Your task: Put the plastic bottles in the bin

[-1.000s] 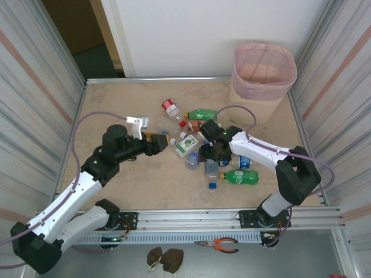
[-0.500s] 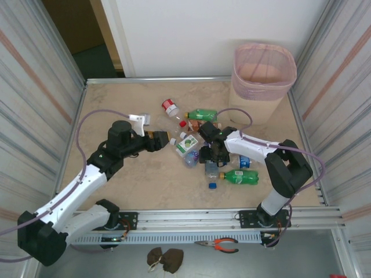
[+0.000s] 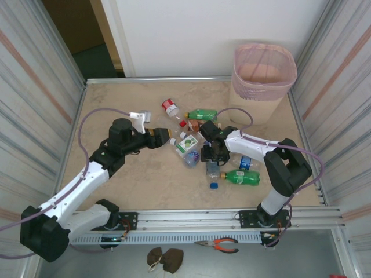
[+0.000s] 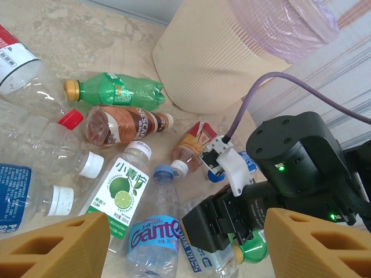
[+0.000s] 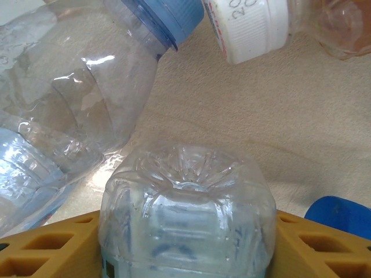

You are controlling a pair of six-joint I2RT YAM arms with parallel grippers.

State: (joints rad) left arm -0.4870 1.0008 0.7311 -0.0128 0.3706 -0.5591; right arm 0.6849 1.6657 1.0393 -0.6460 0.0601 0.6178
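The plastic bottles (image 3: 186, 145) lie scattered in a loose heap on the desk (image 3: 116, 98), to the left of the bin (image 3: 262, 84) and nearer the arms than it. Closest to the bin is a green bottle (image 3: 203, 114) with a yellow cap, just short of the bin's left side. A second green one (image 3: 240, 176) lies farthest from the bin toward the arms, with a clear bottle's blue cap (image 3: 213, 186) just beside it. Roughly ten bottles can be counted, all of them flat on their sides and none touching the bin.

What shows of the bin's inside from above is plain pink, with no bottle to be made out, so the task seems to be at or near its start: nearly everything is left to carry over.

One pickup looks to be in hand. The right claw (image 5: 185, 249) is down in the heap, on the side away from the bin, and its yellow pads (image 5: 52, 246) lie against both sides of a clear bottle (image 5: 185, 208), pinching it near its base. That bottle is not yet lifted.

The left claw (image 3: 165, 137) hangs at the heap's far edge from the bin, fingers spread wide and holding nothing.
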